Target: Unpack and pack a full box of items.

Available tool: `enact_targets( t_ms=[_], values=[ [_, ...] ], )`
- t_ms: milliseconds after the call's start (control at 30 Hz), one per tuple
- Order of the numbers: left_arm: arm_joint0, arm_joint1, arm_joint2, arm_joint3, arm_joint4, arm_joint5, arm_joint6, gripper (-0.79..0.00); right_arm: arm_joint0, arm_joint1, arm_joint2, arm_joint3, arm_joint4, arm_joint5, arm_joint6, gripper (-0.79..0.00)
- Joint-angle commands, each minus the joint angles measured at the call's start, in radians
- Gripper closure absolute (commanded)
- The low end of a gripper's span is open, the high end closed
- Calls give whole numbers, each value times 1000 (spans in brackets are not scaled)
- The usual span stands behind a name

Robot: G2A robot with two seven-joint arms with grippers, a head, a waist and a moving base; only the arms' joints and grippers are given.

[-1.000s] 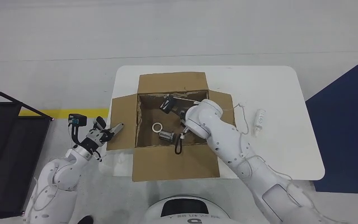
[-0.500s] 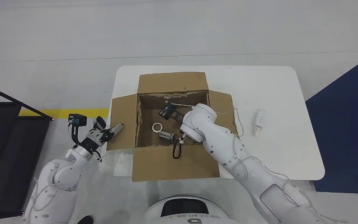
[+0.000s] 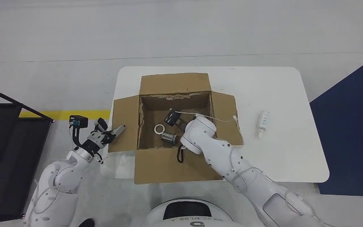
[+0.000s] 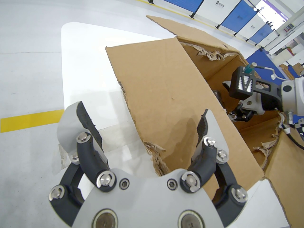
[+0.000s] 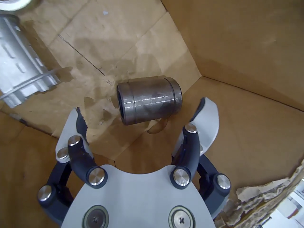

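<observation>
- your right gripper sits wide open inside the box, lined up on the steel sleeve for a grab.
- your left gripper hovers open beside the side flap, likely keeping clear.

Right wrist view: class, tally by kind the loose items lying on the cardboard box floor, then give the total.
Tape roll: 1
Ribbed grey metal part: 1
Steel cylindrical sleeve: 1
Total: 3

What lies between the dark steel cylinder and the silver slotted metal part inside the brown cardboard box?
Only bare, creased box floor separates the dark steel cylinder from the silver slotted metal part, in the right wrist view.
</observation>
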Motion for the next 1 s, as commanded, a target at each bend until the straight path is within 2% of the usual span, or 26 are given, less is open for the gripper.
enact_targets(
  t_ms=[0,233,300,333,367,400,700,967],
  values=[
    [0,0,0,0,0,0,0,-785,10,-6,-9,20,-15,17,10,-425],
    [0,0,0,0,0,0,0,-785,33,-24,-15,48,-30,42,22,-323],
    [0,0,0,0,0,0,0,-785,37,-27,-11,47,-28,39,21,-252],
    [0,0,0,0,0,0,0,-785,37,-28,-9,41,-28,35,20,-99],
    [0,0,0,0,0,0,0,-785,36,-28,-6,33,-26,31,19,-18],
    [0,0,0,0,0,0,0,-785,34,-28,-1,21,-27,27,19,0],
    [0,0,0,0,0,0,0,-785,-19,-15,44,-96,-115,16,21,0],
    [0,0,0,0,0,0,0,-785,-11,-26,51,-45,-140,15,16,0]
  ],
)
